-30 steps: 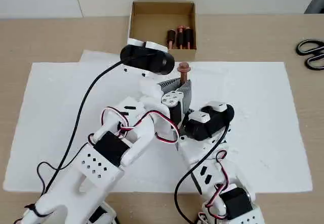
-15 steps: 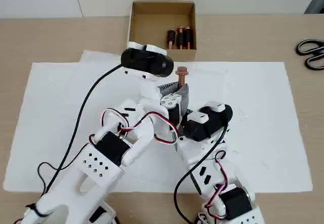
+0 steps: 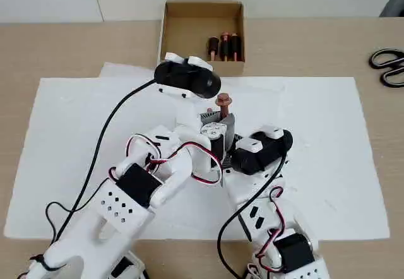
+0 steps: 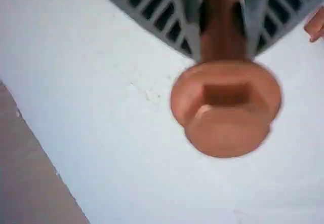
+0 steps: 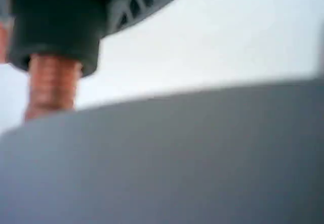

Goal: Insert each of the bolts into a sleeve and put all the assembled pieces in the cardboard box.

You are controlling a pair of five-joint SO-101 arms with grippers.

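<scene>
**Item: bolt** [image 4: 225, 107], copper-coloured, with a raised hex head on a broad round flange and a threaded shank.
**Location:** held off the white sheet [image 3: 328, 140], head up, well inside the sheet's edge nearest the cardboard box [image 3: 186, 36].
**Fitted part:** black sleeve [image 5: 55, 29], only partway onto the shank. Bare thread shows beyond its end.
**Held by:** left gripper [image 4: 223, 41], jaws closed snugly on the shank just under the head.
**Right gripper** [image 5: 167, 153]: holding the sleeve between its fingers.

**Handling (judged):**
- Bolt: probably light and rigid, with no give. The thread offers bite, while the smooth flanged head would likely slip.
- Sleeve: apparently stiff and slick-walled. It may slide along or off the shank if the piece is tipped or jolted.
- Best hold: across the sleeve's middle or on the shank directly below the head, never on the head rim.
- Neither part looks fragile, so a firm squeeze seems safe.

**Stock already boxed:** three assembled pieces [image 3: 224, 47], side by side against the box's right wall.

**Sundry:** scissors [image 3: 388, 66] at the right edge of the table [image 3: 63, 45], well apart.
</scene>
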